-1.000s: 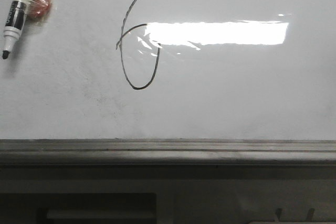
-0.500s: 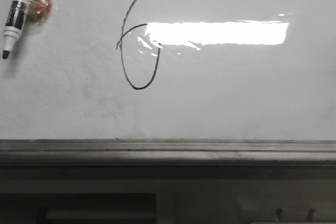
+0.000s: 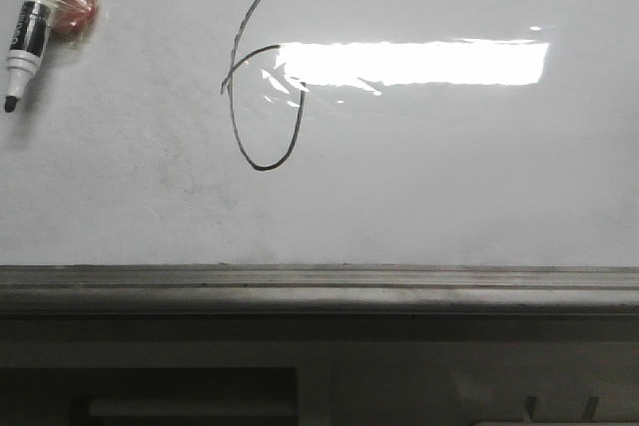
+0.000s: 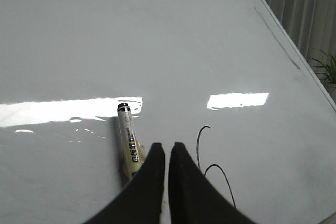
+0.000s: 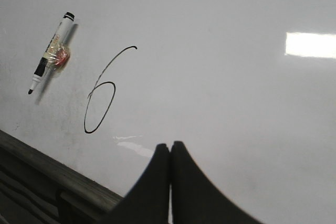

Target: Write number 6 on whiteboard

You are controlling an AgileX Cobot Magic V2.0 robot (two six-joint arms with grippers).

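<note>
The number 6 (image 3: 262,77) stands drawn on the whiteboard (image 3: 449,177) as a thin black line — a long curved top stroke and a narrow oval loop below it. We see it left of the board's middle, its top near the far edge, its loop well above the grey ledge (image 3: 319,281) that runs along the near edge. A bright patch of glare (image 3: 414,62) crosses the loop's right side.

A marker (image 3: 28,22) lies against the board near the far left corner, tip toward the near edge, with a reddish lump wrapped in clear tape (image 3: 72,5) at its barrel.

The left gripper (image 4: 167,150) sits just off the board beside the marker, its fingers nearly together and holding nothing. The right gripper (image 5: 170,148) — fingers pressed closed, empty — sits right of the figure.
</note>
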